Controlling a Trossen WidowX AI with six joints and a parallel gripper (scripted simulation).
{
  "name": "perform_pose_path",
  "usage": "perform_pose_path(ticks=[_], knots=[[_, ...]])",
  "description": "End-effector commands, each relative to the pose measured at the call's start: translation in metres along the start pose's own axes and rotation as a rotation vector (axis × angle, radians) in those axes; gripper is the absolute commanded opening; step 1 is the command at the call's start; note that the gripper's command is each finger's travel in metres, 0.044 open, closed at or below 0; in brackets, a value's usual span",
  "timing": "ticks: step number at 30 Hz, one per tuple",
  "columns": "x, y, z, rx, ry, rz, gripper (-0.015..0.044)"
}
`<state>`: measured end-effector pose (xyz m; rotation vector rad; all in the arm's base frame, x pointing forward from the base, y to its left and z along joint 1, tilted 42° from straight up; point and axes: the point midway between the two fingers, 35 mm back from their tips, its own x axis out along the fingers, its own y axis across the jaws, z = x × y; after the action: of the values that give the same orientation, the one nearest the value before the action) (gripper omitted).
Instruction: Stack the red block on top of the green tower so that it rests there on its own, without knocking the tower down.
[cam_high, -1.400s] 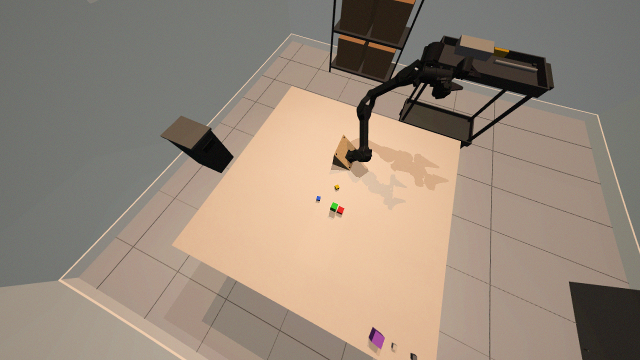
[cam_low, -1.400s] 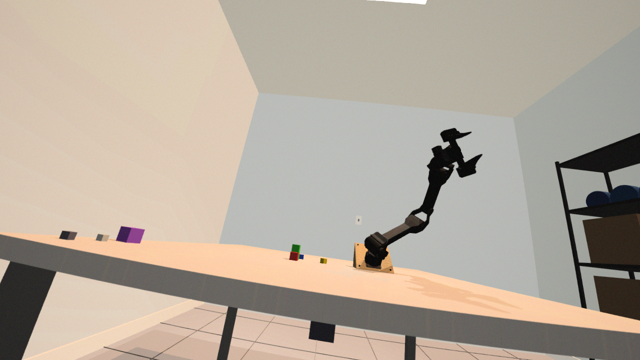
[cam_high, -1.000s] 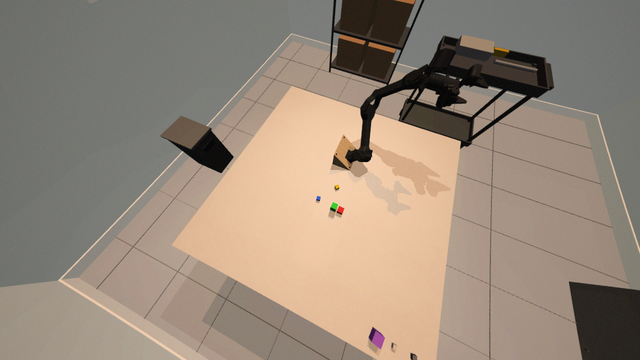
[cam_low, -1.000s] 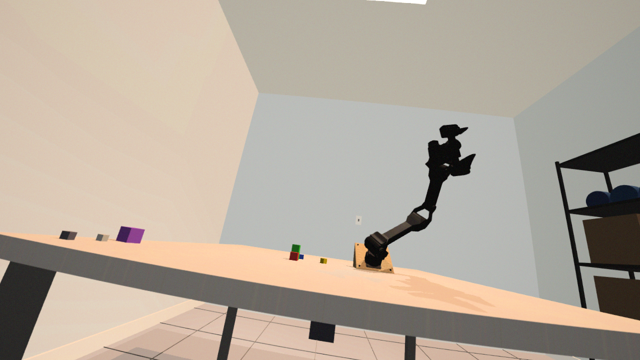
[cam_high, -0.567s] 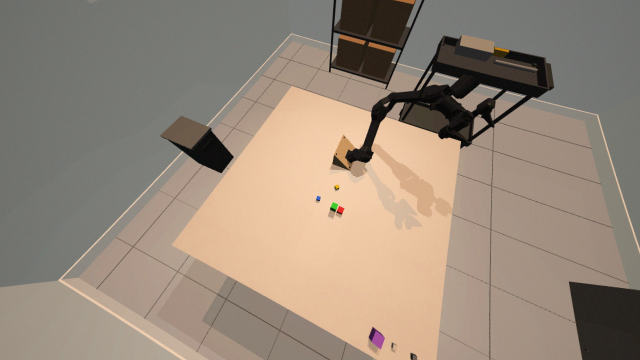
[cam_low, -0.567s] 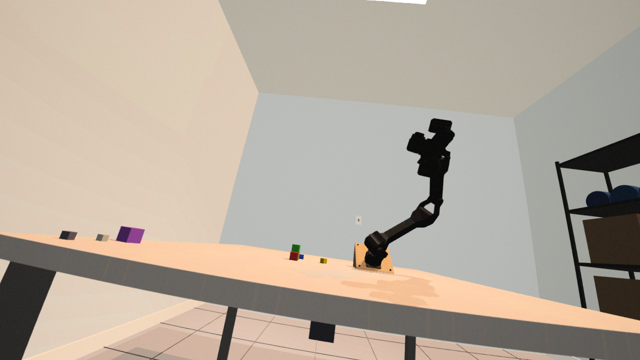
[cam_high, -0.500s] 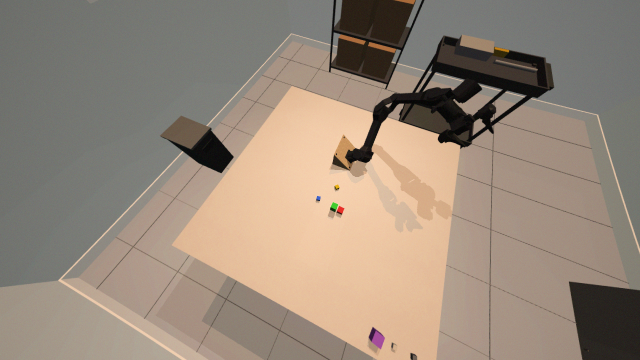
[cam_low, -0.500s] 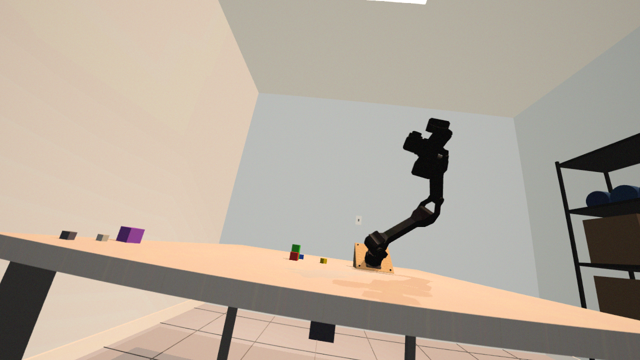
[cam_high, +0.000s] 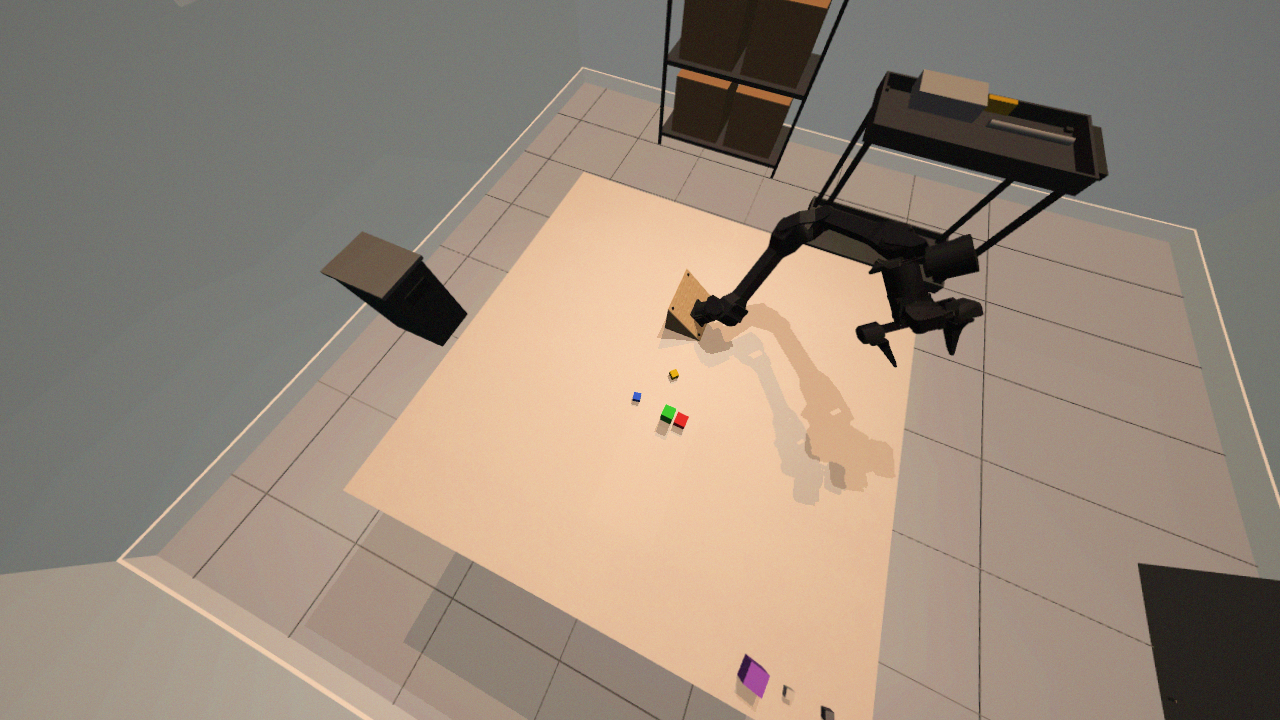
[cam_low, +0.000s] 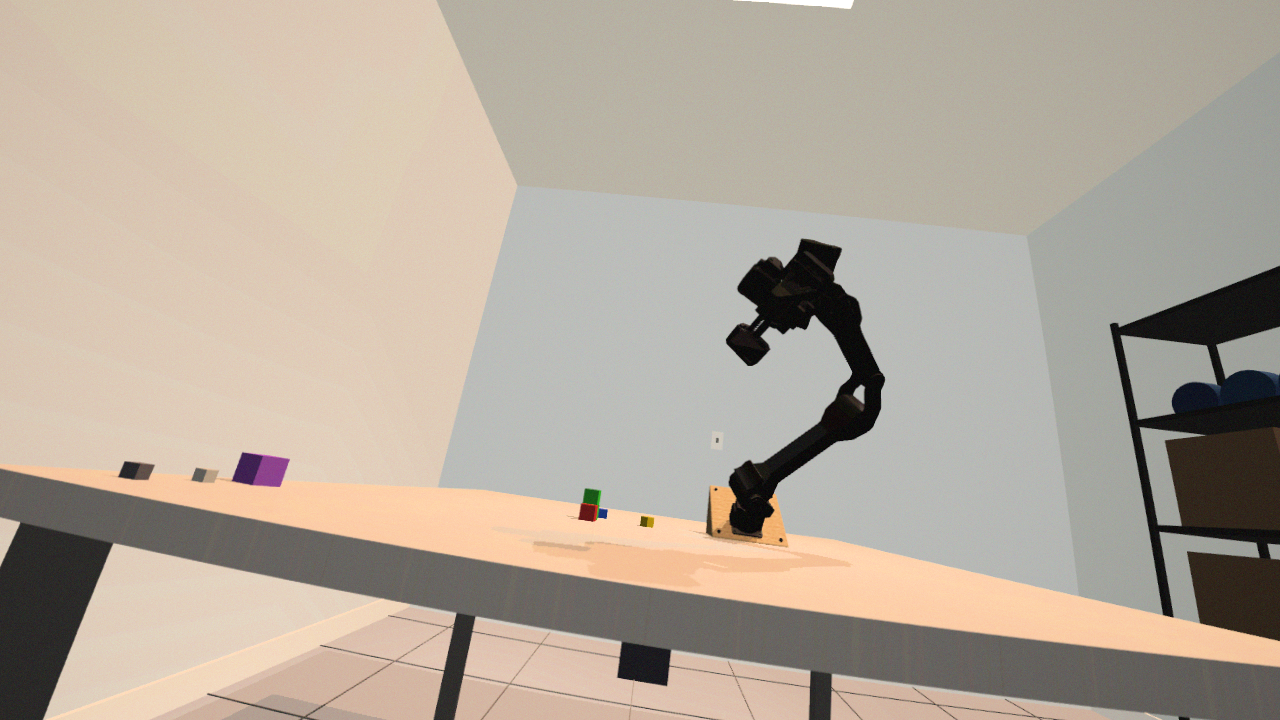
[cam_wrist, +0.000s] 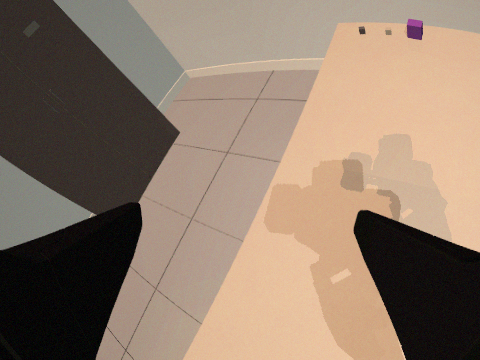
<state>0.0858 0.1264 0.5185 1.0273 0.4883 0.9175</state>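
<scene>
The red block (cam_high: 681, 420) (cam_low: 588, 512) sits on the table top beside the green tower (cam_high: 668, 413) (cam_low: 591, 496). The tower stands upright and rises above the red block. In the exterior view the red block hides its lower part. Whether the two touch I cannot tell. My gripper (cam_high: 922, 359) (cam_low: 748, 356) (cam_wrist: 254, 219) is open and empty, high in the air, well away from both blocks. The wrist view shows neither block.
A blue block (cam_high: 636, 395) (cam_low: 603, 514) and a yellow block (cam_high: 674, 374) (cam_low: 646, 521) lie near the tower. A purple block (cam_high: 754, 677) (cam_low: 260, 469) (cam_wrist: 415, 29) and two small grey blocks lie at the table's far end. A cart (cam_high: 971, 147) stands beyond the table edge.
</scene>
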Motion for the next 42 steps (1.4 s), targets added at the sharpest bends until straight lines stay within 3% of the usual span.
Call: perform_pose_path(ticks=[1,14,25,42], knots=[[0.025,-0.034,0.018,-0.118,0.006,-0.118,0.0440],[0.072,-0.148,0.067,-0.488,0.150,-0.421,0.0440],[0.077,-0.253,0.099,-0.655,0.372,-0.586,0.0440],[0.055,-0.382,0.104,-0.932,0.823,-0.482,0.0440]])
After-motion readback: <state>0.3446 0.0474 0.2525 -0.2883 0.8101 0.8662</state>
